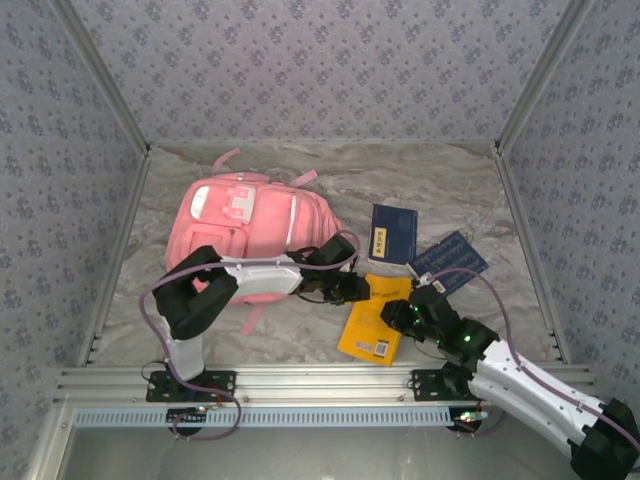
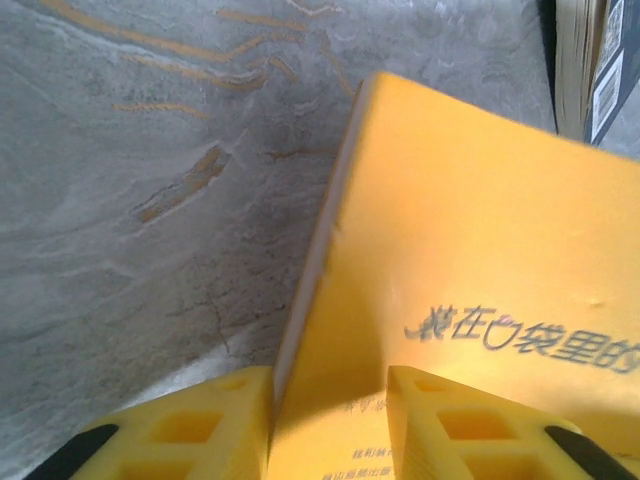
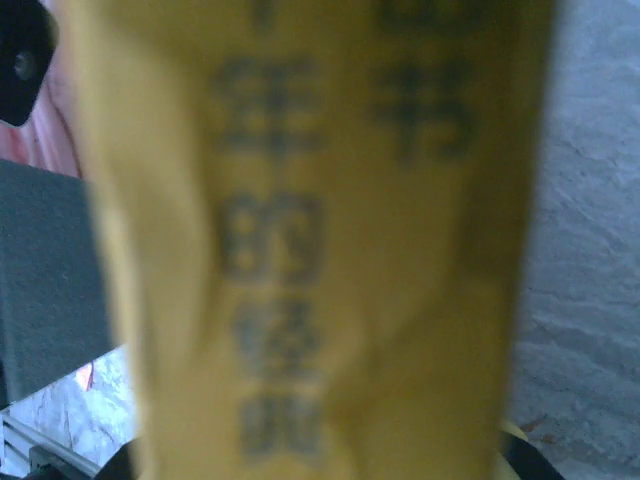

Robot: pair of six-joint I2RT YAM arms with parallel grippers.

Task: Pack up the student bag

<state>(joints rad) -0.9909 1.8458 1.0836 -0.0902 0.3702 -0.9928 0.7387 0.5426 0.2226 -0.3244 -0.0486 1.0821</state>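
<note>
The student bag (image 1: pixel 250 235) lies flat on the desk (image 1: pixel 450 190), toward the rear left and just behind the left arm, and I cannot see any open mouth on it from above. The step in hand seems to be picking up the yellow book (image 1: pixel 372 330), which lies near the front of the desk between the two arms. The left end effector (image 1: pixel 352 290) is at the book's upper left corner. In the left wrist view its two yellow fingers (image 2: pixel 235 420) sit on either side of the book's edge, but they are apart and not yet clamped on the book. The right end effector (image 1: pixel 412 312) is at the book's right side. Its camera sees the blurred cover (image 3: pixel 320 250) very close, and I cannot tell if its fingers are apart or together. Two blue books (image 1: pixel 393 233) wait behind, apart from the bag. The next move probably calls for lifting the book level with a firm grip and finding the bag's opening.
</note>
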